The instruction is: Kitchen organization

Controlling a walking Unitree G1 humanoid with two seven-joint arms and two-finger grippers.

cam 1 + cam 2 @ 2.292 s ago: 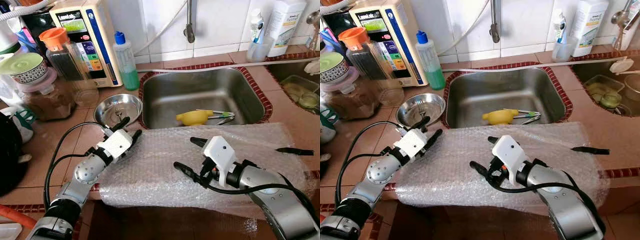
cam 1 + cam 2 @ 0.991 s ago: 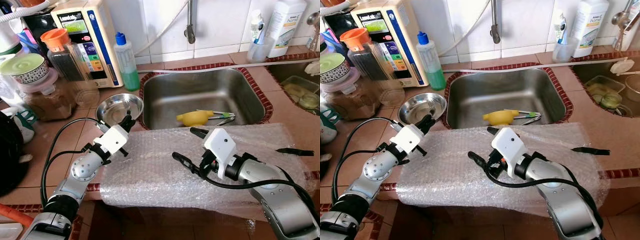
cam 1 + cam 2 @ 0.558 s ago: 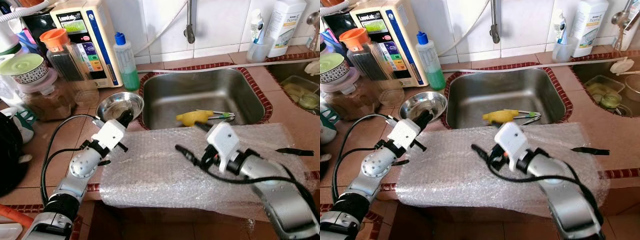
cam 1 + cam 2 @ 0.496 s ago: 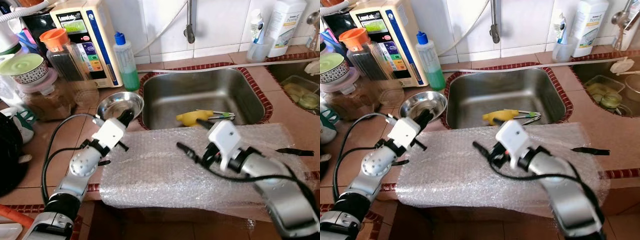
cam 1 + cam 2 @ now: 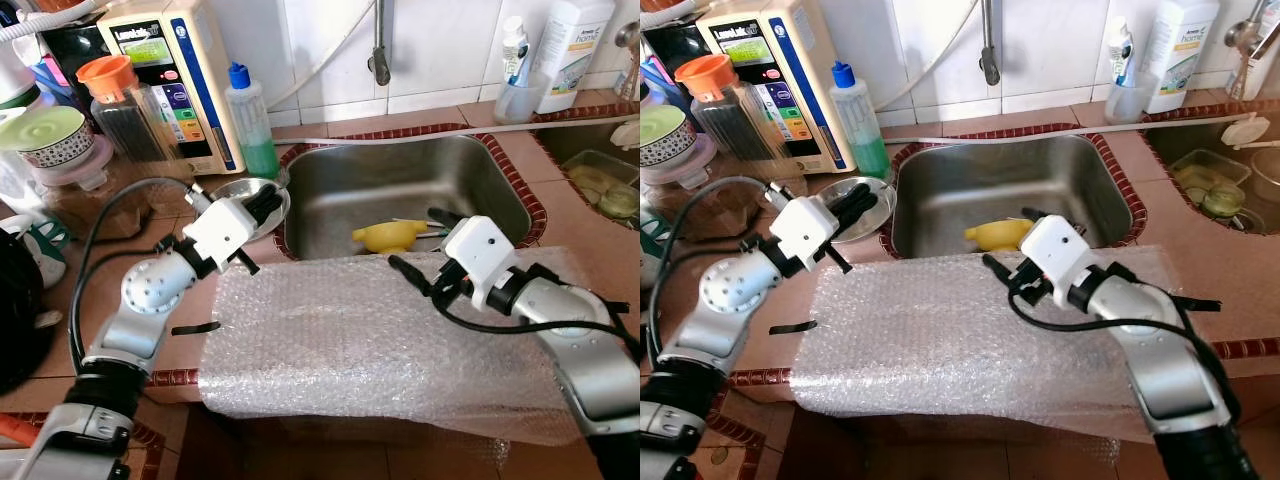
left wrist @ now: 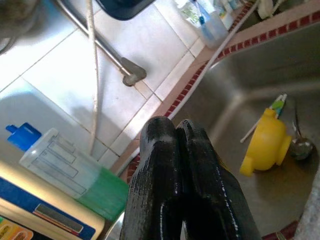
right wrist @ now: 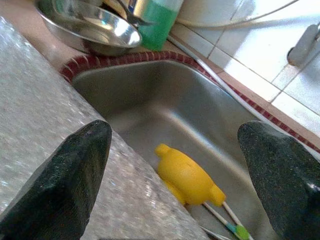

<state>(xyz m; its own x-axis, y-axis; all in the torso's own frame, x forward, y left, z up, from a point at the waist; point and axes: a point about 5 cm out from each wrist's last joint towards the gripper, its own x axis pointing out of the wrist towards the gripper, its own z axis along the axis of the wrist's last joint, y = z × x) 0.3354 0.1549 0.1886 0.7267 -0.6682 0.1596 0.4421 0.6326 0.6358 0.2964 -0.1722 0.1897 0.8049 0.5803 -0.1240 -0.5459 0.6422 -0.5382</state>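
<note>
While two tools hover | left tool (image 5: 268,206) pressed together | right tool (image 5: 420,245) spread | one bowl (image 5: 232,190)

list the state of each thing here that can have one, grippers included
left gripper: shut on a fork, over the steel bowl
right gripper: open, empty, at the sink's near edge
round steel bowl: upright
stainless steel sink: dry-looking, holding a yellow squeezer
clear bubble wrap sheet: spread flat over the counter edge
blue-capped bottle of green liquid: capped, upright

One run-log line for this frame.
left end effector: shut, over steel bowl | right end effector: open, at sink edge above yellow squeezer | bubble wrap: across counter
</note>
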